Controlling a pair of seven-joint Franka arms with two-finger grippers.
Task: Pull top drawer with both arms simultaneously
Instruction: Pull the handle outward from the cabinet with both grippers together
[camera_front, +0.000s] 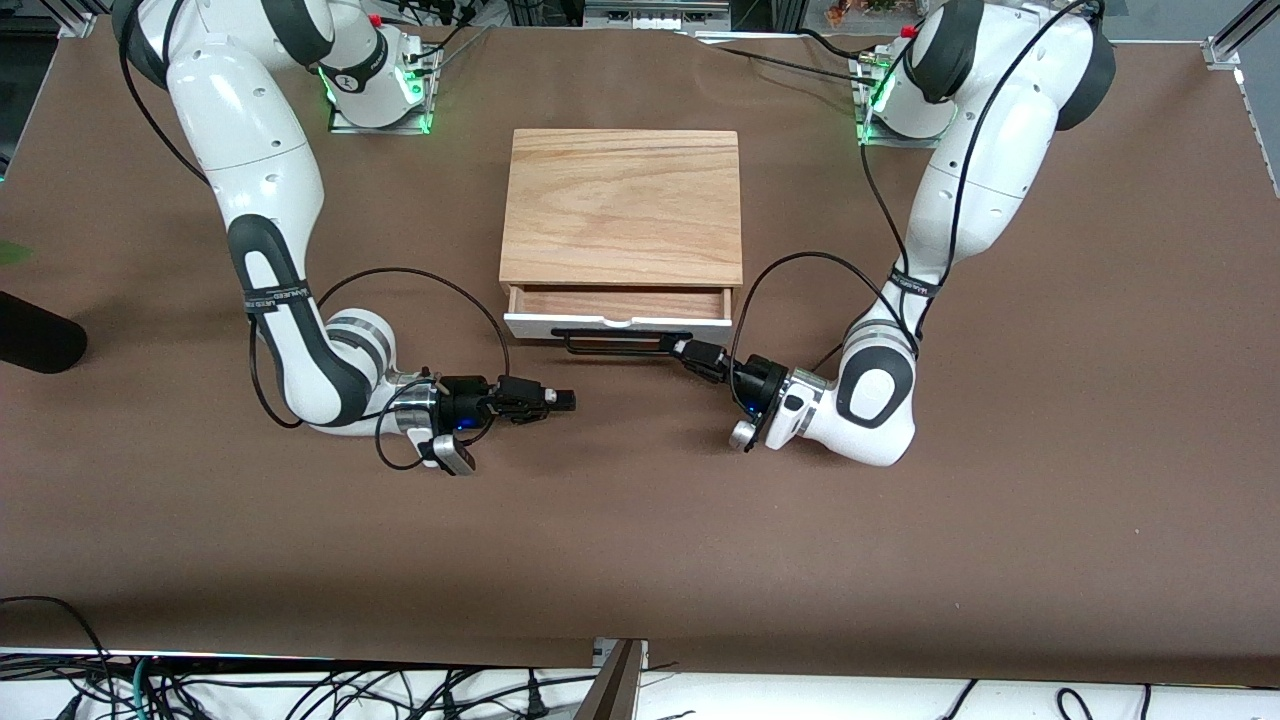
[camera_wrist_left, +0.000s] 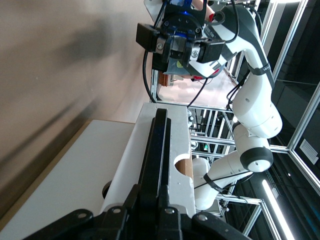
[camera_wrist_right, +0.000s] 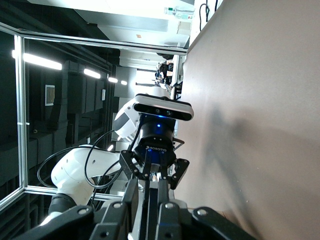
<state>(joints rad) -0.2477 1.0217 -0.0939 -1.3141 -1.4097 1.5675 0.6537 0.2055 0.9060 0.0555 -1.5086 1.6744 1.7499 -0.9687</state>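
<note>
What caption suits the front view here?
Left gripper shut on the bar handle of the slightly open top drawer; right gripper off the handle, nearer the camera.

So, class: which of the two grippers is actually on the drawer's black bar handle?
The left gripper, closed on the handle at the left arm's end of the partly open top drawer. The right gripper is off it, over bare table.

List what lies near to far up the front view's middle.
table → black handle → top drawer white front → its wood inside → box top. The left gripper holds the handle; the right gripper hangs over the table.
</note>
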